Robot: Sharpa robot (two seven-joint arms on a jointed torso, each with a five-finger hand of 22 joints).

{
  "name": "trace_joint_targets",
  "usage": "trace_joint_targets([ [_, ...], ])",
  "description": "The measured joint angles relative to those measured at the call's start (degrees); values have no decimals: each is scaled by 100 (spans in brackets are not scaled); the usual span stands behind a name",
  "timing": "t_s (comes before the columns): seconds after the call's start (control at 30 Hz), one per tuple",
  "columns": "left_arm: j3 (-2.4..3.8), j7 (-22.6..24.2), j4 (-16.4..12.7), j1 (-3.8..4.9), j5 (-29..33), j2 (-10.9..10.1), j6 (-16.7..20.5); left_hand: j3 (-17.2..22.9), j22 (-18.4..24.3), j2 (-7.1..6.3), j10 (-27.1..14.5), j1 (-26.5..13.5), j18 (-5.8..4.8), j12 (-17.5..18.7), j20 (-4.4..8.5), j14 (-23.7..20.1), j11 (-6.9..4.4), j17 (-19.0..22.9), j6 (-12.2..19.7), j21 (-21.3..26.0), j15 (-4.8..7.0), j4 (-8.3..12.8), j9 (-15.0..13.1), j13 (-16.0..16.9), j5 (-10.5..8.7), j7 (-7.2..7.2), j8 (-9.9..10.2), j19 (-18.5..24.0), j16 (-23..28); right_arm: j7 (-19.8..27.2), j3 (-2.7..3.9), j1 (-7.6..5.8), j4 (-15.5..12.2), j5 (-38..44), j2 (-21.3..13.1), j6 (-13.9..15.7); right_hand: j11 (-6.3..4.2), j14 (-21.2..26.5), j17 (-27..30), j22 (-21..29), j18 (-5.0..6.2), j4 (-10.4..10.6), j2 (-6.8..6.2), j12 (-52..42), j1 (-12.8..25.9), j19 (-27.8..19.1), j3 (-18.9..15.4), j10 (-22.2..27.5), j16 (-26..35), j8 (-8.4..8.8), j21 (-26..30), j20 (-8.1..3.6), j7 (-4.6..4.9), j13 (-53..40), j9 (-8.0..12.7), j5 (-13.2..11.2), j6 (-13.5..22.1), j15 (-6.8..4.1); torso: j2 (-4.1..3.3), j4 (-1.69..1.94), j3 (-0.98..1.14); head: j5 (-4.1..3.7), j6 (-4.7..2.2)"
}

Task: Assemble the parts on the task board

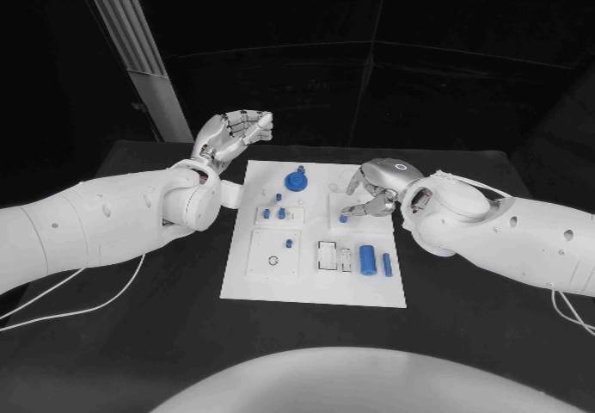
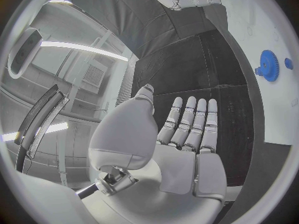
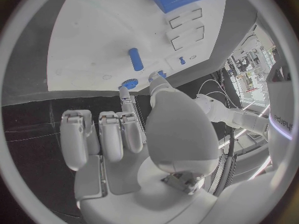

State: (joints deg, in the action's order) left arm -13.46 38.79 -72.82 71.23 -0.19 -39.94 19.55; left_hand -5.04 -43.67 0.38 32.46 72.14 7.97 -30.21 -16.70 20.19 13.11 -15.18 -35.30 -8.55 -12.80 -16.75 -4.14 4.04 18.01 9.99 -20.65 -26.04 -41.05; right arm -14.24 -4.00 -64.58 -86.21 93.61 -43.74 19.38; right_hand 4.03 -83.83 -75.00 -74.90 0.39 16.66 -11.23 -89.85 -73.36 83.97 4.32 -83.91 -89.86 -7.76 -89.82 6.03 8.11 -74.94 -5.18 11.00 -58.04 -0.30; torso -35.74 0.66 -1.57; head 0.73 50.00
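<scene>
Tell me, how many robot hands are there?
2. The left hand hangs off the task board's far left corner; the right hand is over its right side.

My right hand (image 3: 134,139) over the task board (image 3: 93,45), fingers apart, holding nothing, blue peg (image 3: 136,59) beyond my fingertips

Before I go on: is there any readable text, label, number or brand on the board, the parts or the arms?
"sharpa", dark lettering on the robot's body, seen in the right wrist view; small, so the reading is not certain.
Task board: no readable text, only outlined slots.
Blue gear and the other blue parts: no markings that can be made out.
</scene>
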Motion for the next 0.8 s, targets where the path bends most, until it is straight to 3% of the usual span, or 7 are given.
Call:
trace_joint_targets([
  [0.07,0,0,0,0,0,-5,0,0,0,0,0,0,-1,0,0,0,0,0,0,0,0,0,0,0,0,0,0,0,0,-26,0,6,16,22,16,-26,8,0,0,0,1,-10,34,0,-94,0,31,8,0,0,0,0,5,0,0,-3,-5,0,2,0,0,0,0],
  [0.27,0,0,-4,0,0,-16,-1,0,0,0,0,0,0,0,0,0,0,0,0,0,0,0,0,0,0,0,0,0,0,-64,3,36,54,67,105,-127,6,0,0,0,1,-29,109,0,-381,0,126,6,0,18,0,0,-98,0,1,-49,-109,0,3,-1,2,7,0],
  [0.57,0,0,-11,0,0,-37,-2,0,-1,0,0,0,0,0,0,0,0,-1,0,0,0,0,0,0,0,0,0,0,0,-131,1,100,76,94,135,-181,-159,-23,0,0,2,-30,104,0,-374,3,73,-13,0,239,0,-4,-159,1,58,-146,4,-23,5,-1,-2,7,0],
  [0.67,0,0,-11,0,0,-39,-2,0,3,45,0,1,-1,-24,0,0,0,10,0,0,0,0,2,1,0,0,0,0,-22,-163,1,106,73,98,129,-173,-202,-22,0,0,2,-81,172,114,-257,-1,5,-7,0,334,0,-44,-179,1,79,-247,146,-66,6,-1,-3,3,0],
  [0.7,0,0,-12,0,0,-39,-2,0,5,46,0,0,-1,-29,0,0,0,12,0,0,0,0,5,1,0,0,0,0,-23,-172,1,107,71,99,129,-171,-252,-22,0,0,2,-102,196,515,-226,6,-16,384,0,345,0,-77,-200,1,83,-271,204,-89,5,-1,-3,1,0],
  [0.73,0,0,-12,0,0,-39,-2,0,4,46,0,0,-1,-29,0,0,0,12,0,0,0,0,5,1,0,0,0,0,-23,-179,1,108,70,100,129,-168,-263,-22,0,0,2,-125,198,1276,-224,8,-39,1195,0,348,0,-112,-234,343,83,-281,237,-106,5,-1,-3,-1,0],
  [0.8,0,0,-11,0,0,-38,-2,0,4,46,0,0,-1,-29,0,0,0,12,0,0,0,0,5,1,0,0,0,0,-23,-196,1,110,70,101,132,-162,-279,-22,0,0,3,-126,231,2746,-192,9,-67,2352,0,348,0,-113,-236,1646,82,-290,278,-106,5,-1,-3,-8,0],
])
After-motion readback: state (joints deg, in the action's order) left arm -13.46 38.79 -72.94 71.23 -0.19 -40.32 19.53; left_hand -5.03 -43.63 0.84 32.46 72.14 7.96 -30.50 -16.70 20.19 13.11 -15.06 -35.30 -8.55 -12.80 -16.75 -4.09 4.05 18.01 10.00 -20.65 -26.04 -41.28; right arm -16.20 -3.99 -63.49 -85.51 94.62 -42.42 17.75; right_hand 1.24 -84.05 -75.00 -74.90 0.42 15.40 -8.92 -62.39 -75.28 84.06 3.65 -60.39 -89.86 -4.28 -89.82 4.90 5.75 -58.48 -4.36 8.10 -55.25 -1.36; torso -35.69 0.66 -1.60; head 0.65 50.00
